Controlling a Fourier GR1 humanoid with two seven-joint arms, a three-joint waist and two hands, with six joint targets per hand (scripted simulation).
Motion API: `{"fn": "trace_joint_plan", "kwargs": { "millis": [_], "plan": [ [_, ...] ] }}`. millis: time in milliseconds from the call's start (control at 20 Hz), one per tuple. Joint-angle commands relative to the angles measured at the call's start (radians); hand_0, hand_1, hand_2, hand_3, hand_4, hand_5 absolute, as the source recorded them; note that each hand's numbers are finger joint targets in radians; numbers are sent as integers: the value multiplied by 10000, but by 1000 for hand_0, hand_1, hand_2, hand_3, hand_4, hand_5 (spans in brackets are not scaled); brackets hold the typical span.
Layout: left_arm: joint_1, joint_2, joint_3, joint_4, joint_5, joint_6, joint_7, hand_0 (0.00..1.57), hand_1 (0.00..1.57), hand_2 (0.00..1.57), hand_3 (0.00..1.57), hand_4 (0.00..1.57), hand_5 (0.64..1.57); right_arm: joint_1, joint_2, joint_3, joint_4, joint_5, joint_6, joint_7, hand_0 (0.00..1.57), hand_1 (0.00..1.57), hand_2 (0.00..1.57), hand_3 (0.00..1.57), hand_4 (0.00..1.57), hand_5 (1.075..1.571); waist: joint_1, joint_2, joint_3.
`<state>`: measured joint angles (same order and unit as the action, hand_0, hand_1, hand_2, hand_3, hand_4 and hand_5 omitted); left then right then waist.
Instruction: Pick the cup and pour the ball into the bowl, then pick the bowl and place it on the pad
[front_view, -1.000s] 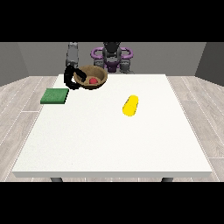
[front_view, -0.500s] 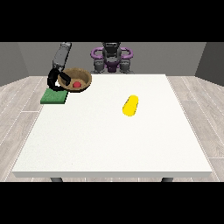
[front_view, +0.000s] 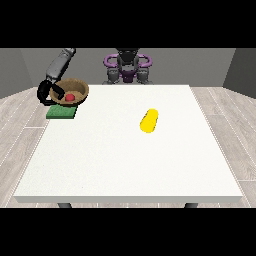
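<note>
A brown bowl (front_view: 75, 87) with a red ball (front_view: 70, 97) inside hangs just above the green pad (front_view: 61, 113) at the table's far left. The black hand at the view's left (front_view: 48, 92) is curled round the bowl's left rim and carries it. A yellow cup (front_view: 149, 120) lies on its side near the middle of the white table (front_view: 125, 165), right of centre. The other hand does not show in this view.
The robot's torso (front_view: 128, 67) stands behind the table's far edge. Grey wooden floor surrounds the table on all sides.
The hand at the view's left has carried the bowl with the ball leftwards, from the table's far edge to a spot over the green pad.
</note>
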<state>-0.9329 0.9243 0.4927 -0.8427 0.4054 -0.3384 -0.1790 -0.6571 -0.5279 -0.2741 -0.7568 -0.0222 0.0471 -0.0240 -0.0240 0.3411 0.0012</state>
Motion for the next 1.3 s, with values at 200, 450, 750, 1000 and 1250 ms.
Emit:
{"fn": "trace_joint_plan", "kwargs": {
  "millis": [200,450,750,1000,1250],
  "plan": [
    [-547,467,98,-665,322,185,390,0,0,0,0,158,1532,-849,-1471,-782,1325,-371,1125,-764,1571,1571,1571,701,1291,1551,130,1037,7],
    [-558,942,419,-1353,864,24,938,0,0,0,0,0,1538,-469,-1713,-1147,2232,-291,1044,-2432,1571,1571,1571,208,1284,1554,348,1576,13],
    [39,847,442,-1129,961,-240,841,0,0,0,0,0,1529,-567,-2515,-1197,2531,-337,1772,-1818,1571,1571,1571,705,1256,1559,368,829,-6],
    [292,374,36,-671,662,-78,654,0,0,0,0,0,1533,-844,-2054,-572,2164,13,1723,-828,1571,1571,1571,1201,1238,1570,197,-68,-15],
    [216,198,-67,-1008,644,137,433,0,0,0,0,0,1526,-906,-1263,-508,2325,186,794,-1219,1571,1571,1571,1195,1187,1570,430,350,-6]
  ]
}}
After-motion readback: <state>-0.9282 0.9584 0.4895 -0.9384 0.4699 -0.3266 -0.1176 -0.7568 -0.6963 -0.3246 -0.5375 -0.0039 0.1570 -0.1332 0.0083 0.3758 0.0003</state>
